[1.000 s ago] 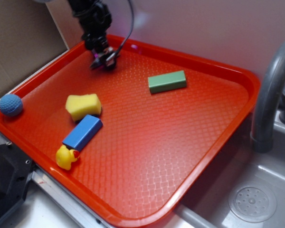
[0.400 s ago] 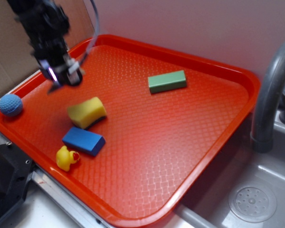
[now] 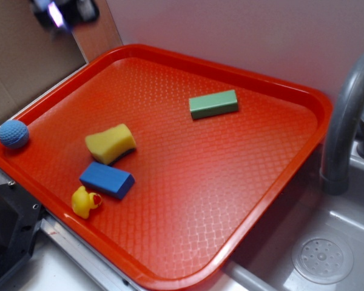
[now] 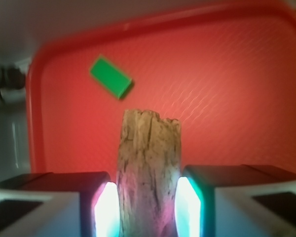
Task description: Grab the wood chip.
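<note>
Mostly out of sight in the exterior view: gripper [image 3: 65, 11] cut off by the top edge, a dark blur with a violet glow up past the far left corner of the tray [image 3: 273, 200], above the brown board [image 3: 24, 66] — jaws and load not readable there. Clearer at the wrist: gripper [image 4: 148, 202] clenched on the wood chip [image 4: 148, 168], one lit pad [image 4: 104, 210] against its left flank and the other against its right. Lower end of the chip cut off by the bottom edge, so only the top part seen; pad faces washed out by glare. Chip held well above the tray, long axis upright in the wrist picture, running from between the pads toward a ragged, blunt tip pointing at the tray's far side; grain and cracks running lengthwise. Green block [image 4: 111, 76] soft and blurred beyond the tip, lying on the tray floor near its left rim in that view. In the exterior view, green block [image 3: 213, 103] toward the far edge, well apart from the rest; sponge [image 3: 110, 142] and blue block [image 3: 107, 180] near each other close to the left edge, duck [image 3: 85, 201] just beside the blue block near the near-left rim, blue ball [image 3: 13, 133] on the left corner rim. Faucet [image 3: 346, 115] cut off at the right edge — sink [image 3: 321, 257] below it.
</note>
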You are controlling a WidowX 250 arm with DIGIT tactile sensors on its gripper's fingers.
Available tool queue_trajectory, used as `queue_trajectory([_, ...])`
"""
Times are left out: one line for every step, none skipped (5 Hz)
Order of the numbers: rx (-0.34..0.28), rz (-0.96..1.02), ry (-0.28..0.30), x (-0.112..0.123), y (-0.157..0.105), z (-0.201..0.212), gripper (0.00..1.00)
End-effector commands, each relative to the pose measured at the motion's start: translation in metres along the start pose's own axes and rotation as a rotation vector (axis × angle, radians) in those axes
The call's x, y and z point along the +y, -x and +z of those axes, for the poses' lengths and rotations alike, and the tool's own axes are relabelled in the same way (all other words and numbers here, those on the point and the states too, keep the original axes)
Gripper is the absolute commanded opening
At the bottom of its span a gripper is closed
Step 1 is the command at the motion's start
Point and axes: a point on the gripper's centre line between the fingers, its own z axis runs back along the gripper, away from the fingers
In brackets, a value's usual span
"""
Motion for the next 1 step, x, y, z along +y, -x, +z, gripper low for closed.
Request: queue_trajectory([-0.039, 0.024, -0.026, -0.0081, -0.0152, 0.0016, 0.0])
